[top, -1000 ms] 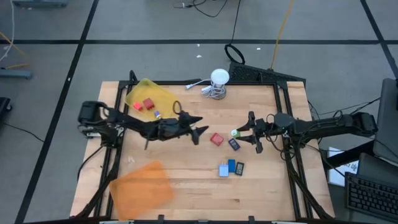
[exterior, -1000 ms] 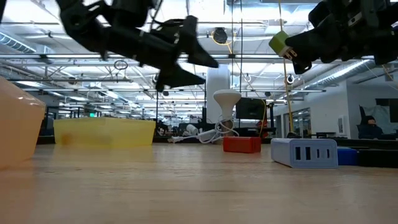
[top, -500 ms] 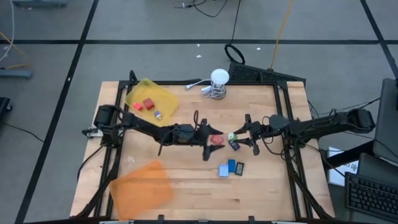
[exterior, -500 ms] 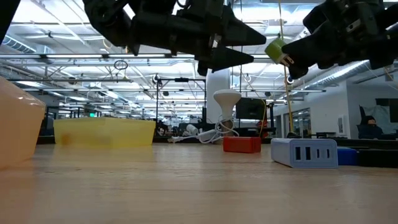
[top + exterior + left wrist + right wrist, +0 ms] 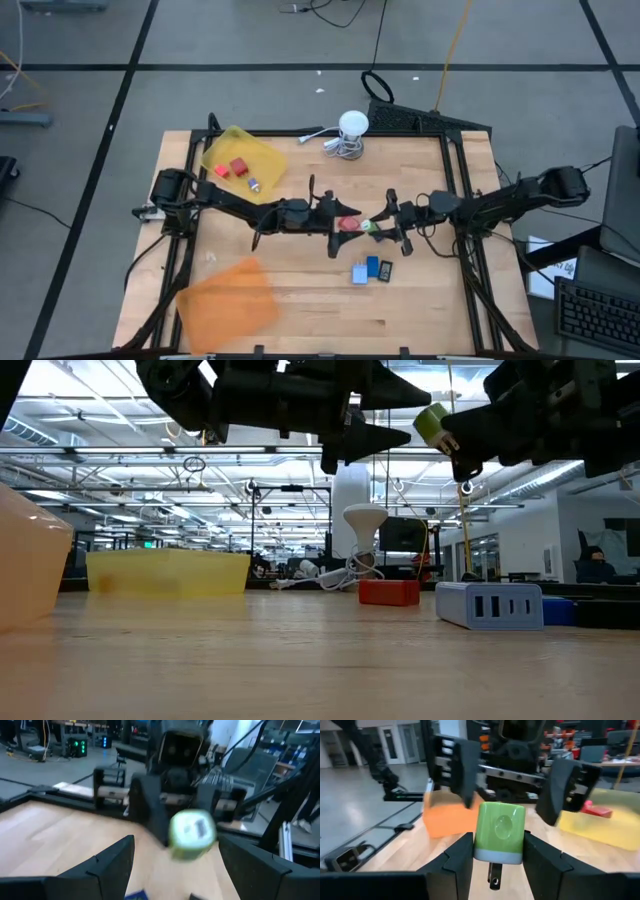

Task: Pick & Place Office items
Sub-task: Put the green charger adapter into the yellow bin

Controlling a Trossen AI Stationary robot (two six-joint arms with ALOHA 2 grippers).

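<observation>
The right gripper (image 5: pixel 378 226) pinches a green plug (image 5: pixel 499 832), level with the spread left gripper (image 5: pixel 332 220) facing it; a misjudged handover could drop it.

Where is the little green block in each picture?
High view: the green block sits mid-table, in the right gripper, facing the open left gripper.
Low view: green block high up, right of centre.
Left wrist view: green block in the middle, held by the other arm.
Right wrist view: green block between that arm's own fingers.
Shared landmark: the yellow tray.
</observation>
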